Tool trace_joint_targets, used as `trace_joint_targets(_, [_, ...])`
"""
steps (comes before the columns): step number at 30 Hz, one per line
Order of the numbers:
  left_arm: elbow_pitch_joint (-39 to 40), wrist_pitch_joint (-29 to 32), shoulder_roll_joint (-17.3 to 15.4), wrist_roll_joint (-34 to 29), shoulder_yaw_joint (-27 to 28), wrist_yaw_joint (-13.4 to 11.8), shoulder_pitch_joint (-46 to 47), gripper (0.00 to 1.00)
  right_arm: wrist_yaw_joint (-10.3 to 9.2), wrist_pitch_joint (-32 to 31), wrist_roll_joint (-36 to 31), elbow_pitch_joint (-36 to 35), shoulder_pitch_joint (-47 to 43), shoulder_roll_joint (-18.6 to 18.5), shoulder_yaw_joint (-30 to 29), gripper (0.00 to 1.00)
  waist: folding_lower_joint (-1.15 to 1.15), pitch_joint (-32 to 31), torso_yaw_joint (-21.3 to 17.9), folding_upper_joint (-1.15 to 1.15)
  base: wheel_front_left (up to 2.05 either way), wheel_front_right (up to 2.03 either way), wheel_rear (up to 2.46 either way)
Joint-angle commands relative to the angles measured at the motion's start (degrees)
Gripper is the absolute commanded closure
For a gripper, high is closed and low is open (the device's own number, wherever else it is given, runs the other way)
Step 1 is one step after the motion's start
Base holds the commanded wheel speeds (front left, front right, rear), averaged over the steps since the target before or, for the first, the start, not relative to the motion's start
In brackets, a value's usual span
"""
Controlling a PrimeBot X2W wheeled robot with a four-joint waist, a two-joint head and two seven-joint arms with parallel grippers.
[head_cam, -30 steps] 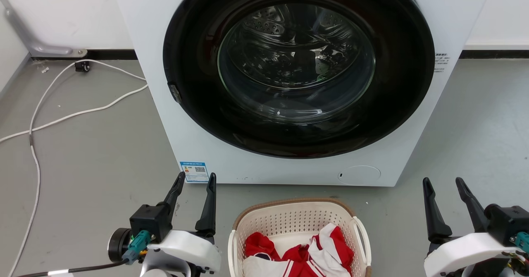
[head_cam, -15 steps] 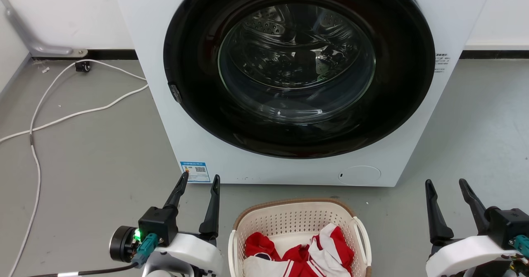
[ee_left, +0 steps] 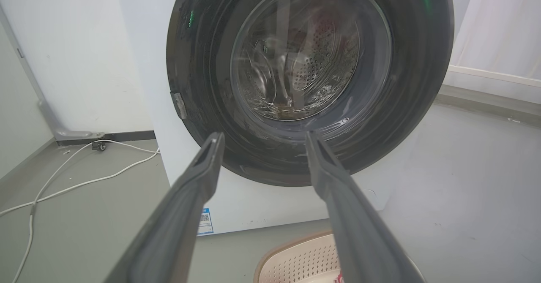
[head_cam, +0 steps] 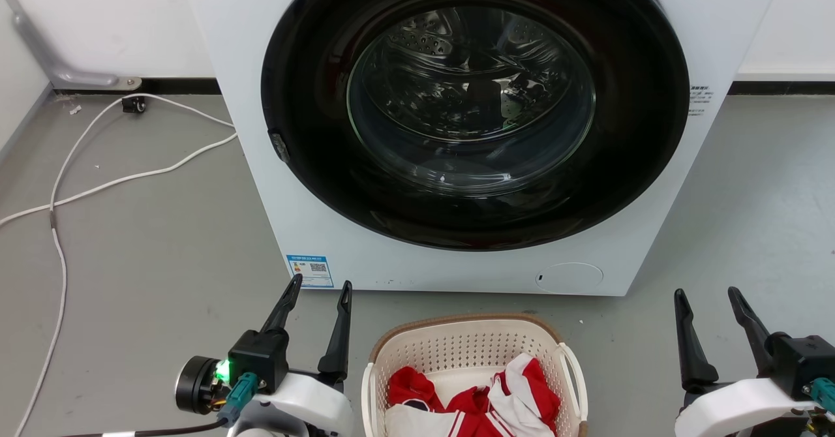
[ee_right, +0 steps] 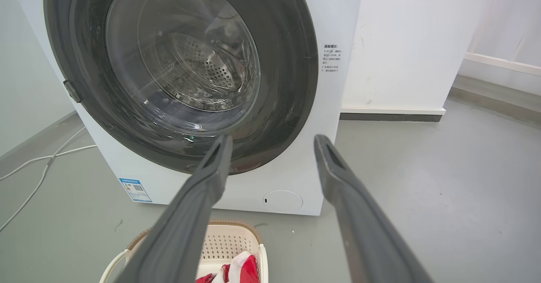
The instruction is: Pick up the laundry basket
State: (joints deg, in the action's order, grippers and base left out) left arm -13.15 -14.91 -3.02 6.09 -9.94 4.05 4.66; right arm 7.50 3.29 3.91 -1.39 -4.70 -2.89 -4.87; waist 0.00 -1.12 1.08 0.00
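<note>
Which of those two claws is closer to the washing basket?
The left gripper, right beside the left side of the laundry basket; the right gripper stands farther off, across a stretch of floor.

Open grey floor [head_cam: 163,280] flanks the laundry basket [head_cam: 466,352], which sits just in front of the washing machine [head_cam: 313,228], a narrow strip of floor between them. The left gripper [head_cam: 321,284], fingers spread, stands just beside the basket's left side. The right gripper [head_cam: 706,291], also spread, has a wider stretch of floor between it and the basket. A white cable [head_cam: 130,177] trails well off to the left.
</note>
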Motion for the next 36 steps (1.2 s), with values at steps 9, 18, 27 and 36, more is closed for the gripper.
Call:
trace_joint_targets(9, [-0.76,-0.36,0.11,0.28,0.39,0.26,0.41,0.0,-0.01,0.74,0.26,1.25,0.51,0.02,-0.02,0.0,0.0,-0.08,-0.18,0.0,0.0,0.0,0.0])
trace_joint_targets(18, [-1.63,-0.35,0.15,0.61,0.5,0.02,1.0,0.0,-0.01,0.8,0.41,2.34,1.24,0.02,0.2,0.0,0.0,0.59,-0.68,0.0,0.0,0.0,0.0])
trace_joint_targets(27, [-7.66,-0.29,0.14,1.57,-1.72,-0.26,7.07,0.0,-0.01,0.44,0.75,6.71,6.17,0.03,-0.68,0.0,0.0,6.95,-1.49,0.0,0.0,0.0,0.0])
trace_joint_targets(36, [-19.59,-0.29,0.13,2.63,-2.44,0.12,16.76,0.0,-0.01,1.36,-0.1,17.32,15.06,0.03,-0.33,0.0,0.0,17.92,-2.2,0.0,0.0,0.0,0.0])
